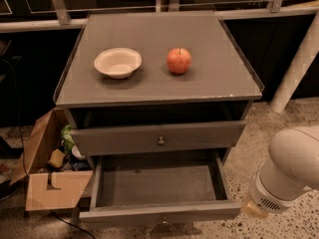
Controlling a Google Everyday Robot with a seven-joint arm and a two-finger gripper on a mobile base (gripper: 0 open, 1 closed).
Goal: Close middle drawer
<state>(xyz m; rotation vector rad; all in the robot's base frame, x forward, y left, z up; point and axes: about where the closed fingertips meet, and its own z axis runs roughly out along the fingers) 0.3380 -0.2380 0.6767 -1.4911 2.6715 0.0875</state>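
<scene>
The one camera looks down from above and in front of the grey cabinet (pixel 209 133). It is tilted steeply enough that the whole top surface (pixel 219 78) shows, as does the inside floor of the pulled-out middle drawer (pixel 159 185). It faces the far side of the scene, where a pale rail (pixel 30 26) and dark panels run across the top of the frame. The view is close: the cabinet fills most of the width, and the drawer's front lies almost at the near edge. A cardboard box (pixel 47 188) shows at the near left. A white arm segment (pixel 291 171) enters at the near right, and the gripper is in frame.
</scene>
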